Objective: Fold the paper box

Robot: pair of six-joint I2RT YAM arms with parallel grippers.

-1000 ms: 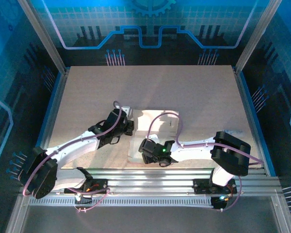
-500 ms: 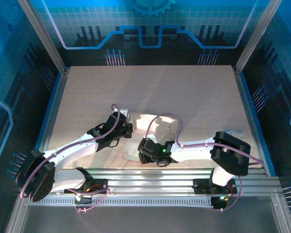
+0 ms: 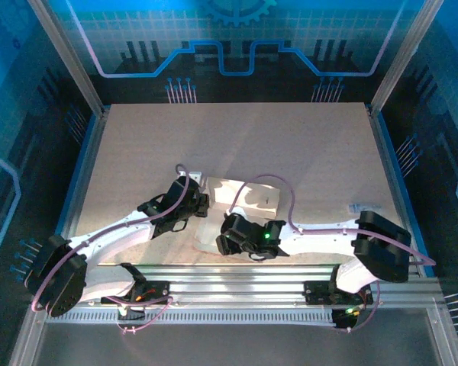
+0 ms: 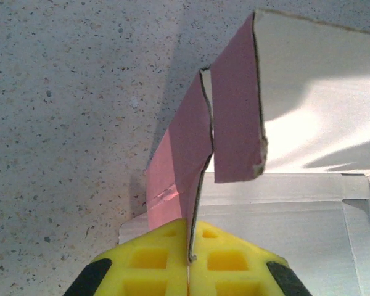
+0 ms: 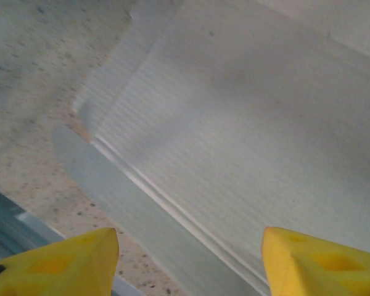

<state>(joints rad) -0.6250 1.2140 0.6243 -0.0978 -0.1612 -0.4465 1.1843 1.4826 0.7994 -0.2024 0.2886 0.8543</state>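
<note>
1. step: raising a side flap. left gripper (image 4: 188, 256) clamped fully closed on the pink flap (image 4: 179, 179), which stands upright.
2. right gripper (image 5: 188, 246) partly open, holding nothing, over the whitish panel (image 5: 234, 123).
3. paper box (image 3: 252, 200) lies mid table (image 3: 290, 137), towards the near edge.
4. next, probably: pin the panel and fold the flap along its crease.

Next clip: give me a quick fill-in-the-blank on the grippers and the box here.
1. The left gripper is ___ on a raised flap of the paper box.
2. That flap's coloured face is ___.
3. The right gripper has its jaws ___ over the box's whitish face.
Missing words: shut; pink; open.
</note>
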